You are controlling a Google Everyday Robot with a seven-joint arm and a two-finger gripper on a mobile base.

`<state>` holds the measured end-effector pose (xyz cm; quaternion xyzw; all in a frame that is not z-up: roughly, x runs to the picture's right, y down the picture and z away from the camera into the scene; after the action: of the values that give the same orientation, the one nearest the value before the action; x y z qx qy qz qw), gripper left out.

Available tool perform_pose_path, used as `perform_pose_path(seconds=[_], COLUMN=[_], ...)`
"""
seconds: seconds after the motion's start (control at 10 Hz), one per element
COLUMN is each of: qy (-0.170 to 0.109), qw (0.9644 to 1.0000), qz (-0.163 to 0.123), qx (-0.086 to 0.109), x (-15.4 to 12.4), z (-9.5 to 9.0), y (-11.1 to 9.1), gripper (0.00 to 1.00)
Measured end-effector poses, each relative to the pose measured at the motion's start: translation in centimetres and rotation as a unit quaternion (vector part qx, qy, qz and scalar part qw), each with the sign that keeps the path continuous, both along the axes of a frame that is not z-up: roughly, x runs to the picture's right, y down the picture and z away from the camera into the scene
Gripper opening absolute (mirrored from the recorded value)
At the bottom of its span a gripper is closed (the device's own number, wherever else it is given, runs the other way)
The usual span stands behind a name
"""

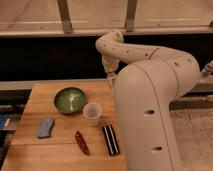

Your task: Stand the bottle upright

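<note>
The bottle is not in view; it may be hidden behind my arm. My arm [150, 75] bends up from the right and reaches down toward the far right part of the wooden table [42, 97]. The gripper [111, 77] is at the arm's lower end, well above the table, to the right of the green bowl [69, 99] and behind the translucent plastic cup [92, 113]. Part of the gripper is covered by the arm's white body.
A blue sponge [45, 127] lies at the front left. A red chili-like item [81, 142] and a black bar with white stripes [110, 139] lie near the front edge. A dark wall and window frame [65, 20] run behind the table.
</note>
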<state>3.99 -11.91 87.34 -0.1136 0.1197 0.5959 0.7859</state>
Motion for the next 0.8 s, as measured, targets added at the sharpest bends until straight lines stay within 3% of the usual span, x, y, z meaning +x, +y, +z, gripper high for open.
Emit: perform_pose_path(seconds=[0.4,0.8], qy=[-0.002,-0.028], qw=[0.9999,0.9990], qz=[0.004,0.017], qx=[0.010,0.031], x=[0.1,0.1], z=[0.0,0.2], y=[-0.8,-2.5], gripper=[0.00,0.00])
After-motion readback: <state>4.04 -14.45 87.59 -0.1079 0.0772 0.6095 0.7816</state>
